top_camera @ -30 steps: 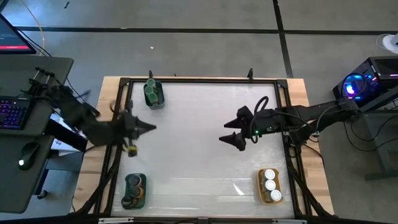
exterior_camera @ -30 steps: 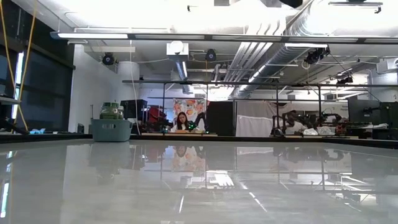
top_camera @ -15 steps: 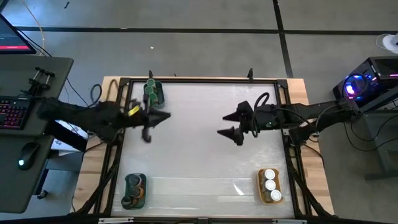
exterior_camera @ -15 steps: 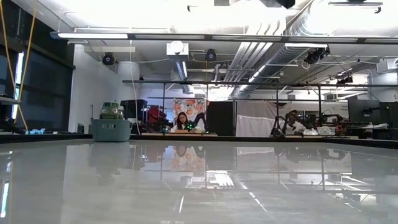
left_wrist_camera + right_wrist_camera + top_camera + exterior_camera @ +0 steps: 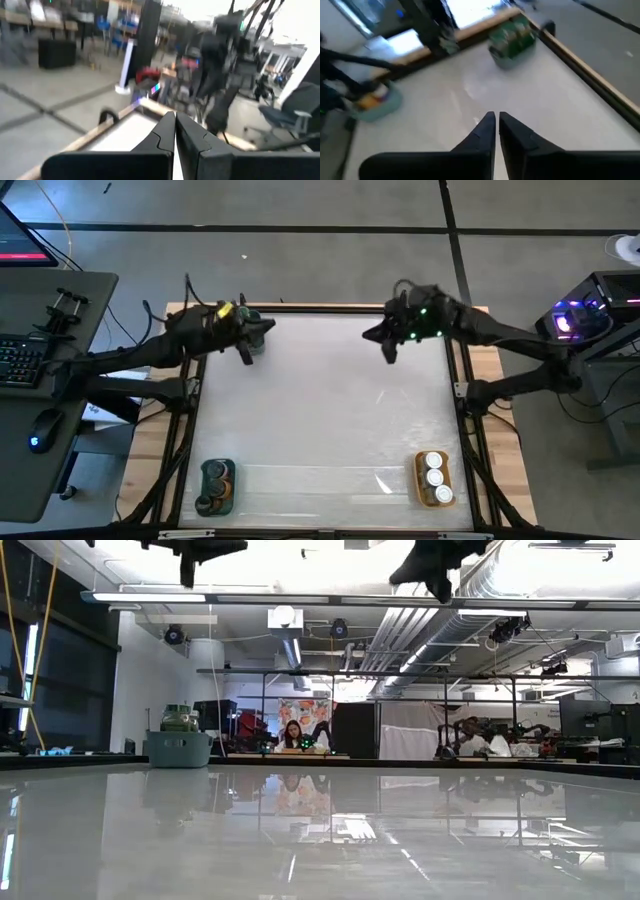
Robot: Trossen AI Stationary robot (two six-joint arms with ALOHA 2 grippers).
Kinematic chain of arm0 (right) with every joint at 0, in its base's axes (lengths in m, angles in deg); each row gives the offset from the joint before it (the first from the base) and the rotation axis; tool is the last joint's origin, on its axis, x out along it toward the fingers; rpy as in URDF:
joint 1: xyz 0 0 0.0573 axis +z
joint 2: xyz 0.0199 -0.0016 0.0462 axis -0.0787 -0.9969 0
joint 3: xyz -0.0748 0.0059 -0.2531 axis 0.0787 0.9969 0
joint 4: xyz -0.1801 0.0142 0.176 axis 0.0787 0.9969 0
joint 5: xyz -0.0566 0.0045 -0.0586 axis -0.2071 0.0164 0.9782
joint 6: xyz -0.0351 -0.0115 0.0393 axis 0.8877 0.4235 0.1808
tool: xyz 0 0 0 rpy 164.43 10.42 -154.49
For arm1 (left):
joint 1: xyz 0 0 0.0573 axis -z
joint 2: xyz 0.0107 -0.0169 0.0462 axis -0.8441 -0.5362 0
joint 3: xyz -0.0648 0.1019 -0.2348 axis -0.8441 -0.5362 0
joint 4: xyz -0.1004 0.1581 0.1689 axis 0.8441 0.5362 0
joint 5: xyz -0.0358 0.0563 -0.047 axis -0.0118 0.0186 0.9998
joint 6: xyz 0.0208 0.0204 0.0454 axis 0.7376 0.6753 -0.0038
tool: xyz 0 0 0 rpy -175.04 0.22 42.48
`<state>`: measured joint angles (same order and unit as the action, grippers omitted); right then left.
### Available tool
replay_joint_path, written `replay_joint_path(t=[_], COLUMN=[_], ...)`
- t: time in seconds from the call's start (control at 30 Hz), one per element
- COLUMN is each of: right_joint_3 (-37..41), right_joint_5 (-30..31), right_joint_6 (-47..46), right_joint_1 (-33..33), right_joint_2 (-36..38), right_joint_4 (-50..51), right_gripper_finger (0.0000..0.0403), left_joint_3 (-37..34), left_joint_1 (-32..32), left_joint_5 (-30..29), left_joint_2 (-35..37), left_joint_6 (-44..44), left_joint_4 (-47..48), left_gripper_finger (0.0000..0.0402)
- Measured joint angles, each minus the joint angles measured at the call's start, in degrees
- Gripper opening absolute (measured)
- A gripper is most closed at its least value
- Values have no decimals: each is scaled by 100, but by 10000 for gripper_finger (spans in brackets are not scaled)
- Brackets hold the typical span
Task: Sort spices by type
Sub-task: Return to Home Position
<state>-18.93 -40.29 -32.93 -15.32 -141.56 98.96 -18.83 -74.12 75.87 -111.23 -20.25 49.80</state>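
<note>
Green-lidded spices stand in a teal tray (image 5: pixel 512 37) at the far left corner, also seen in the low view (image 5: pixel 178 745). Brown-lidded spices fill a teal tray (image 5: pixel 217 485) at the near left. White-lidded spices sit in an orange tray (image 5: pixel 433 478) at the near right. My left gripper (image 5: pixel 268 328) hangs shut and empty above the far-left tray, partly hiding it in the high view. My right gripper (image 5: pixel 380 345) is nearly shut and empty above the far middle of the table. The left fingertips meet and the right ones nearly meet in the wrist views (image 5: pixel 175 125) (image 5: pixel 496 122).
A dark frame rail (image 5: pixel 320 310) runs around the white table top. The wide middle of the table (image 5: pixel 320 410) is bare. People sit at desks in the room behind (image 5: pixel 292 735).
My right gripper has nearly shut with nothing between its fingers and gone toward the table's far edge. My left gripper, still shut, has swung from the table's left edge toward the far edge, turning as it went, and now hangs over the far-left tray.
</note>
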Motion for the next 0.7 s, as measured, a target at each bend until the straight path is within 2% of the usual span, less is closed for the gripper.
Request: replay_joint_path(t=[0.1,0.27,0.4,0.5,0.7], right_joint_3=[0,0,0,0,0], right_joint_5=[-311,-60,134,130,72], right_joint_6=[-78,-324,-654,-657,-852], right_joint_1=[-271,-357,-352,-336,-300], right_joint_2=[248,804,1191,1352,1419], right_joint_4=[-175,-319,-331,-359,-378], right_gripper_finger=[17,5,2,1,1], left_joint_3=[0,-447,-1394,-2058,-2846], left_joint_1=[179,852,1221,1249,1245], left_joint_5=[-11,-648,-1252,-1251,-1288], left_joint_2=[54,423,1084,1707,3015], left_joint_6=[-182,-183,-83,-22,-105], left_joint_4=[614,750,85,-330,-334], left_gripper_finger=[0,0,0,0,0])
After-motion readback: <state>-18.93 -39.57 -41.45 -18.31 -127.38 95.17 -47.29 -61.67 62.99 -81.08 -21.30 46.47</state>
